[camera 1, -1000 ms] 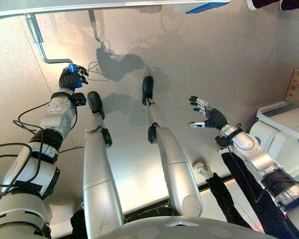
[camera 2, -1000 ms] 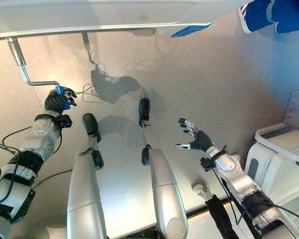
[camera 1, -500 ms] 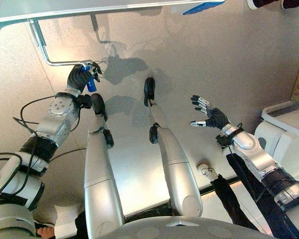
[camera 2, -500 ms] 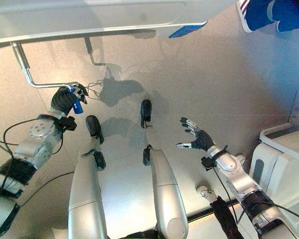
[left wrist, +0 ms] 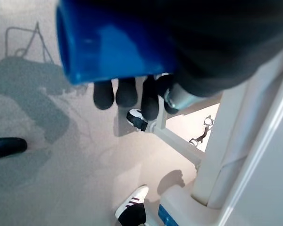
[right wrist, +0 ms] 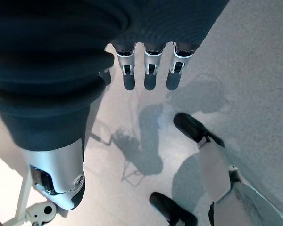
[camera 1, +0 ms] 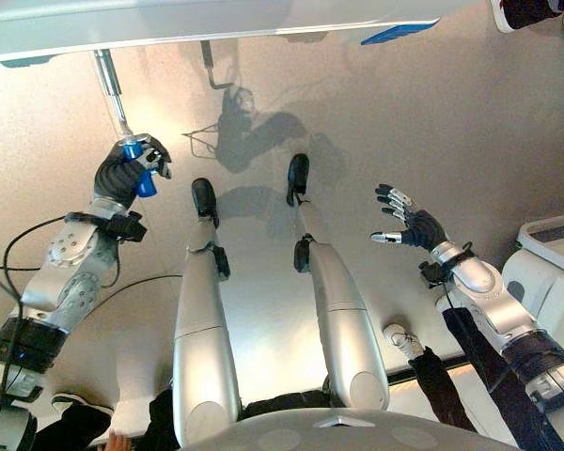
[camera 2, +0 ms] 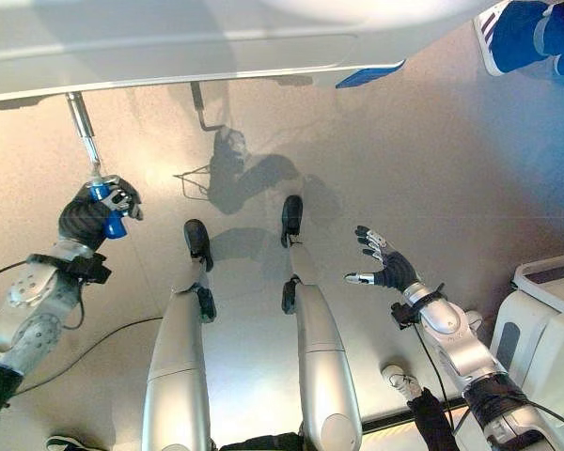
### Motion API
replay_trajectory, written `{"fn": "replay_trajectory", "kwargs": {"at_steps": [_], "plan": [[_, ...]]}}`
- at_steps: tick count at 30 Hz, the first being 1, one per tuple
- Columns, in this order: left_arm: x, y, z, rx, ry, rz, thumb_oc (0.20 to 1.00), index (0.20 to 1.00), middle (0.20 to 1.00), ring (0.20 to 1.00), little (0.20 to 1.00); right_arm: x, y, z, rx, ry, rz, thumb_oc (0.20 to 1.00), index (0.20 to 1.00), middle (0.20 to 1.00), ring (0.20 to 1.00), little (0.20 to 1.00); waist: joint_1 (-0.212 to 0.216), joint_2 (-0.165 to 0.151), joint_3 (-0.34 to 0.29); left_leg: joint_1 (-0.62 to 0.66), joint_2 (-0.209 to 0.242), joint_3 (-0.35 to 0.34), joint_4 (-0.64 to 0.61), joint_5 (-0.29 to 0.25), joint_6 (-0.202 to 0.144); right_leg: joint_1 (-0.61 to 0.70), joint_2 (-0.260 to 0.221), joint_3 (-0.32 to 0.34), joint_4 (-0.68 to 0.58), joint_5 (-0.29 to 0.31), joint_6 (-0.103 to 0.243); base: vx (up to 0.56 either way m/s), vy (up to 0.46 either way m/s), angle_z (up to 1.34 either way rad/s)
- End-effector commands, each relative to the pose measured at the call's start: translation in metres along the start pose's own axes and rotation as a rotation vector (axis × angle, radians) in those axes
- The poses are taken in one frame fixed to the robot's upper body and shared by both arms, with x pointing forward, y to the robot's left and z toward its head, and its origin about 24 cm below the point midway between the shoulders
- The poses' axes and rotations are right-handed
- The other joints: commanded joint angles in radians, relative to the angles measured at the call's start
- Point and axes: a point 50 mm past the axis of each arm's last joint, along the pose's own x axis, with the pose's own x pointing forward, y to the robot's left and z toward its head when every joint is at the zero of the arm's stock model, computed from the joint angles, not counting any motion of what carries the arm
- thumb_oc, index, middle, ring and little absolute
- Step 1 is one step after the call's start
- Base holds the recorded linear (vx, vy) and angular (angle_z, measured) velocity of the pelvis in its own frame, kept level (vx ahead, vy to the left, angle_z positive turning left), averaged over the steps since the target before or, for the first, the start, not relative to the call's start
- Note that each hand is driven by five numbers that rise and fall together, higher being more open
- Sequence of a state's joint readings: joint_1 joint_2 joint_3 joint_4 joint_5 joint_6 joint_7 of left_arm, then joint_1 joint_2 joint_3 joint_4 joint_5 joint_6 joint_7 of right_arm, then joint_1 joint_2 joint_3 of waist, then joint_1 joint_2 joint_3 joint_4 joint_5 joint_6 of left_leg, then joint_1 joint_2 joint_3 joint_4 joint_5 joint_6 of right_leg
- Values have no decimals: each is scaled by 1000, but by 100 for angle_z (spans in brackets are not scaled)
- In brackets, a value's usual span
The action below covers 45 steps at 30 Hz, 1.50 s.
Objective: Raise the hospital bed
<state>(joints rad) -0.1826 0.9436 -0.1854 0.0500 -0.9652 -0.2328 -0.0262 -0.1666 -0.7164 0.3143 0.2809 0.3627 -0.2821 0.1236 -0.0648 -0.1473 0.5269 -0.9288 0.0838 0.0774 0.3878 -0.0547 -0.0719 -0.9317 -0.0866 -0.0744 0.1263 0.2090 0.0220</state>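
Note:
The hospital bed's white foot edge (camera 1: 263, 21) runs along the top. A silver crank rod (camera 1: 113, 94) comes down from it and ends in a blue handle (camera 1: 144, 182). My left hand (camera 1: 117, 178) is shut on that handle; in the left wrist view the blue handle (left wrist: 113, 42) lies in the palm with the dark fingertips (left wrist: 127, 92) curled round it. Off to the right, my right hand (camera 1: 409, 227) hovers over the floor, open and holding nothing, its fingers (right wrist: 148, 77) straight.
The crank's shadow lies on the floor below the bed edge. A white cart (camera 1: 555, 268) stands at the right. A person's white shoe (camera 2: 526, 33) shows at the top right, another shoe (left wrist: 132, 211) near the bed's white leg (left wrist: 236, 132).
My left hand has swung the blue handle round: the crank arm that stuck out sideways now points down from the bed. The view shifted a little. The right hand has held still.

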Motion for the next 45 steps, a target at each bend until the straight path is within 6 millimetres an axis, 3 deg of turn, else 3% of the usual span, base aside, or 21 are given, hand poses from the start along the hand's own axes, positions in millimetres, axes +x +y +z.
{"fn": "replay_trajectory", "kwargs": {"at_steps": [1,12,28,34,45], "plan": [[-22,-22,13,-6,-120,-125,200,200,200,200,200,-18,1,-7,-31,11,9,1000,1000,1000,1000,1000,-6,56,-29,28,-50,1,-80,38,49,24,-4,-51,92,-93,102,0,0,0],[-34,-5,-4,-14,-62,-22,200,200,200,200,200,-20,0,-7,-20,9,7,1000,1000,1000,1000,1000,6,54,-28,14,-52,-8,-68,33,53,16,-12,-55,103,-98,104,1,5,0],[-39,22,-29,-13,5,168,200,200,200,200,200,-22,-5,-7,-21,20,6,1000,1000,1000,1000,1000,4,15,-11,-24,-48,-20,-37,23,60,0,-19,-61,107,-97,106,4,21,1],[-28,40,-35,-10,2,309,200,200,200,200,200,-13,-7,1,-23,-10,-1,1000,1000,1000,1000,1000,-4,-6,-8,-48,-47,-25,-24,17,62,-14,-17,-61,106,-95,107,2,27,1],[1,51,-34,-34,-13,407,200,200,200,200,200,-5,-7,7,-23,-25,12,1000,1000,1000,1000,1000,-27,-41,-8,-84,-41,-32,6,1,65,-38,-12,-58,106,-92,108,6,25,2]]}}
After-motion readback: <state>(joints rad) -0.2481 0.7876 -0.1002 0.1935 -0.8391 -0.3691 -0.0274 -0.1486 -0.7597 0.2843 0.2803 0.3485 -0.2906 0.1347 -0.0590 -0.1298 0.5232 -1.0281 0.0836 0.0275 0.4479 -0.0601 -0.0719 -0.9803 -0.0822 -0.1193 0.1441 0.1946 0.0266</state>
